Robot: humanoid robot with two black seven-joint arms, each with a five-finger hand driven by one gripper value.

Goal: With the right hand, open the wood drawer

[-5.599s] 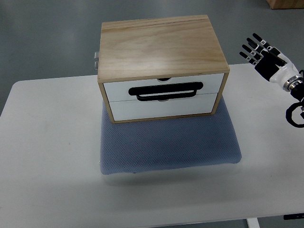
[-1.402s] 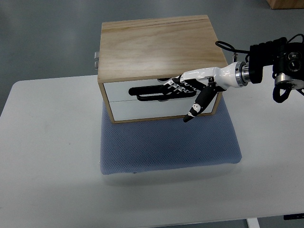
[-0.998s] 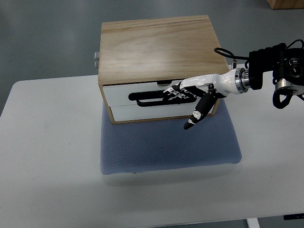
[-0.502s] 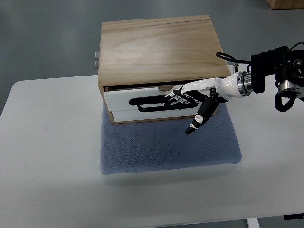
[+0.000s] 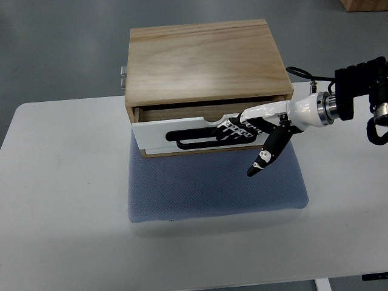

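A light wooden cabinet with two white-fronted drawers stands on a blue-grey mat. Its upper drawer is pulled part way out, showing a dark gap under the cabinet top. My right hand reaches in from the right, its fingers curled around the black handle of that drawer. The thumb hangs free, pointing down over the mat. The lower drawer is mostly hidden beneath the upper one's front.
The mat lies on a white table. A small metal fitting sticks out at the cabinet's back left. My right forearm with black cabling crosses the table's right edge.
My right hand came from the far right, took the black handle, and has drawn the upper drawer outward; over the last second the gap has widened.
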